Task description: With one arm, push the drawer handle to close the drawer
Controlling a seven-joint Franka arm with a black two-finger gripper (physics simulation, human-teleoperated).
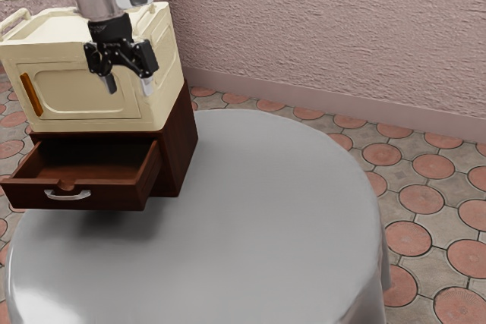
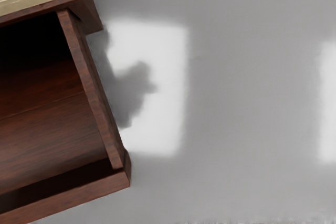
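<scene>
"Handle (image 1: 67,196) first?"
"Silvery, bowed, on the front of the reddish-brown drawer (image 1: 114,194), which juts open."
"And the gripper (image 1: 128,84)?"
"Higher, toward the exterior view's right, fingers spread apart."
"Then?"
"The drawer's dark wooden cabinet (image 1: 181,146)."

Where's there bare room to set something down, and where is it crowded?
Bare: the gray table, between the brown cabinet and the table's curved edge toward the exterior view's right. The open drawer's visible floor is bare too. Crowded: the exterior view's left, with the cream box atop the cabinet and the gripper nearby.
</scene>
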